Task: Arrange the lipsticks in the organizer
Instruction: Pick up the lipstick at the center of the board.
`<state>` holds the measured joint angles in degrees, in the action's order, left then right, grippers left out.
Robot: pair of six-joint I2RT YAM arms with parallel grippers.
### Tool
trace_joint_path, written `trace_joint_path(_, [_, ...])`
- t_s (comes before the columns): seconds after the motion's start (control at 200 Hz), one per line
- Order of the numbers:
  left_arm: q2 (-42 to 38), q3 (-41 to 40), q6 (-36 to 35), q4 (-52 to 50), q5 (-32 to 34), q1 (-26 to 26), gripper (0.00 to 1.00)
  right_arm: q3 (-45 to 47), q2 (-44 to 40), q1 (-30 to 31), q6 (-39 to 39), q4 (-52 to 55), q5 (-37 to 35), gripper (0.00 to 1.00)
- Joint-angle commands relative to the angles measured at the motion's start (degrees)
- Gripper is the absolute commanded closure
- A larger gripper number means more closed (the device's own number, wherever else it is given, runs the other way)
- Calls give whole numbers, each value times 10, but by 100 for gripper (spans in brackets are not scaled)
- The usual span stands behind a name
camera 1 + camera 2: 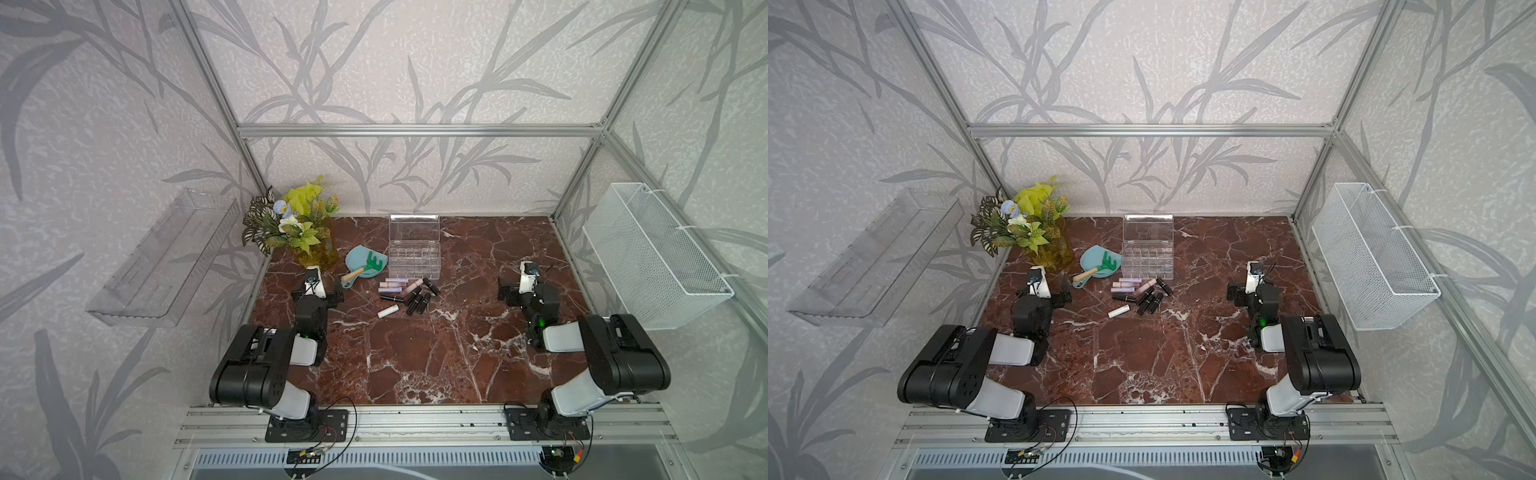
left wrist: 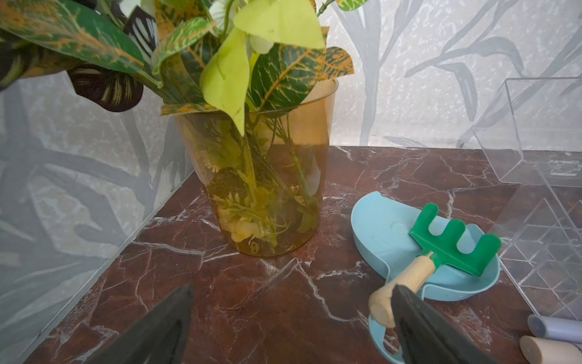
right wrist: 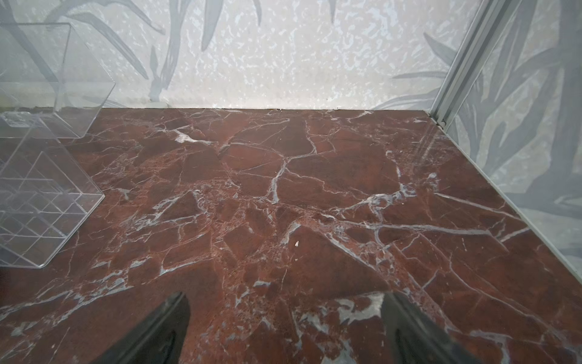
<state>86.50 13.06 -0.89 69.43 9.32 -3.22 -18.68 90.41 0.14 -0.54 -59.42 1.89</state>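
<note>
Lipsticks (image 1: 412,296) lie clustered on the desk (image 1: 436,353) just in front of the organizer (image 1: 414,259), lid raised. Left jaws and right jaws both spread wide, gripping nothing.

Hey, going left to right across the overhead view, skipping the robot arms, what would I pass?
Clear wall tray → plant in a yellow vase → blue dish holding the green rake → organizer → white wire basket. The lipsticks overlap the organizer's span, so left out.
</note>
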Motion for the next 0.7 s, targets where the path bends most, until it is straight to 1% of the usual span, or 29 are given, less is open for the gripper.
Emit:
trace_joint_path(0.0, [6, 8, -1, 7, -3, 3, 0, 7, 3, -1, 5, -25, 13, 1])
trace_joint_path(0.2, [6, 8, -1, 7, -4, 3, 0, 3, 3, -1, 5, -18, 13, 1])
trace_joint_path(0.33, [6, 7, -1, 8, -4, 3, 0, -19, 1, -1, -12, 25, -30, 1])
trace_joint_path(0.55, [5, 4, -3, 13, 0, 2, 0, 7, 4, -1, -3, -26, -12, 1])
trace_joint_path(0.6, [2, 0, -4, 20, 11, -2, 0, 17, 4, 0, -1, -51, -16, 1])
trace_joint_path(0.64, [-12, -7, -5, 25, 22, -6, 0, 28, -5, 9, 1, -65, -40, 1])
trace_joint_path(0.665, [-24, -13, -5, 25, 36, -9, 0, 32, -14, 15, 4, -64, -54, 1])
trace_joint_path(0.695, [-47, -13, -10, 17, 67, -18, 0, 36, -34, 26, 12, -54, -73, 1])
